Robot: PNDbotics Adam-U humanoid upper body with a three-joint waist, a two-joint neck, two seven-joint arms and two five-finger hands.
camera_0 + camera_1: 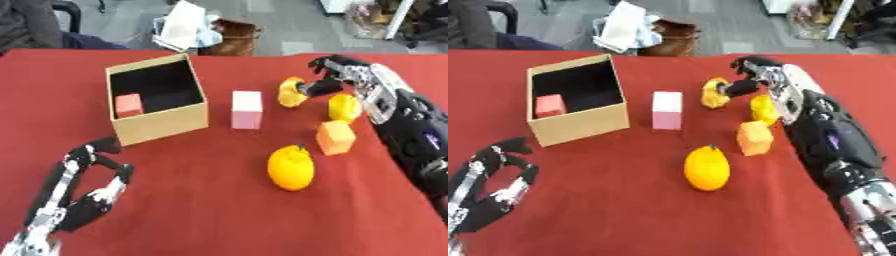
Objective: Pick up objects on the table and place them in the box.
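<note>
Five small objects lie outside an open cardboard box (162, 122) on a red tablecloth (219, 210), while a sixth, a red cube (129, 105), already sits inside the box against its near left wall. The box stands at the left of the table, its dark interior facing up.

Just right of the box stands a pale pink block (247, 109), upright and apart from everything else. Farther right, the robot's right hand (337, 75) reaches in from the upper right, its fingers open beside a small yellow object (290, 92). The object's exact shape cannot be made out.

Beside the right forearm lies a second yellow piece (344, 107), partly hidden by the arm, and just in front of it sits an orange cube (335, 137), tilted slightly. Nearest the camera, a round orange fruit (290, 167) with a small dark stem rests alone on the cloth.

At the lower left corner, the left hand (83, 192) hovers idle above the table, fingers relaxed and spread, holding nothing, well apart from the box.
</note>
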